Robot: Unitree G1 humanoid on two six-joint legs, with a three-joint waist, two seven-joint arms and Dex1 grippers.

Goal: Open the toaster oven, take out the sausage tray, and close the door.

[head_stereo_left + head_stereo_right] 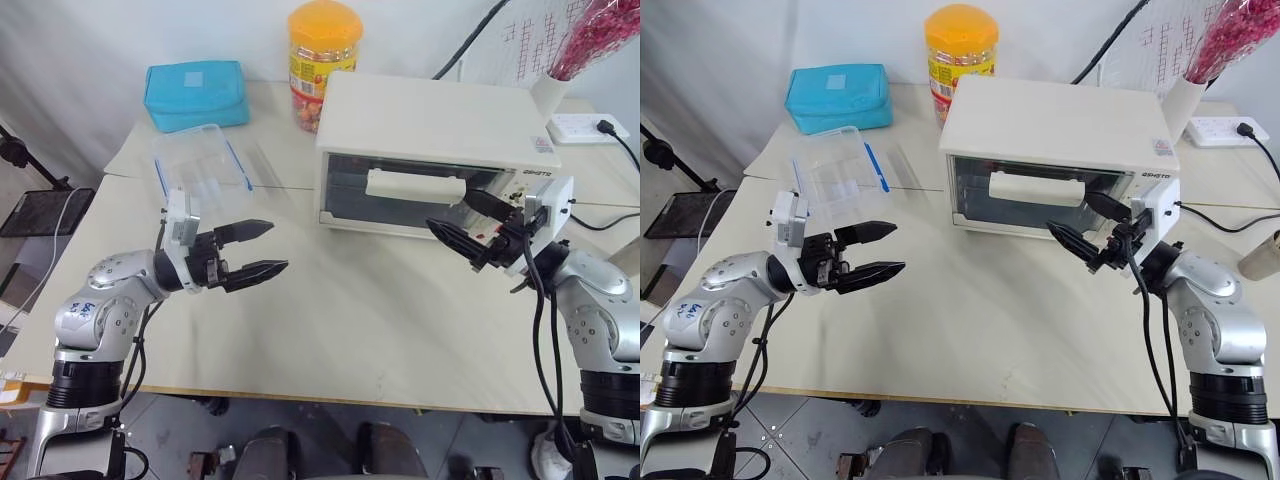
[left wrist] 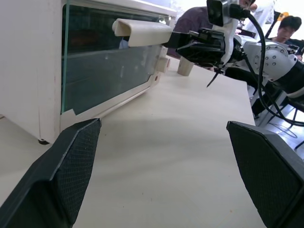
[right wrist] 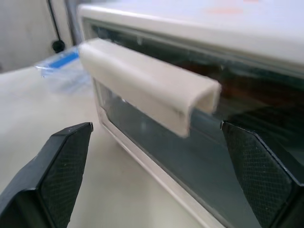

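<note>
Your left gripper (image 1: pixel 262 249) hangs out in front on a bent arm, pointing forward and inward, its two black fingers (image 1: pixel 244 231) spread wide with nothing between them. Your right gripper (image 1: pixel 468 222) mirrors it from the other side, angled inward and tipped slightly upward, fingers (image 1: pixel 452 240) parted just as wide and empty. The two grippers sit well apart.

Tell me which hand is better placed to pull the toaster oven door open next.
Right, probably. The right hand is open beside the door handle on the closed door; the left hand, also open, hovers over bare table, well away from the toaster oven.
</note>
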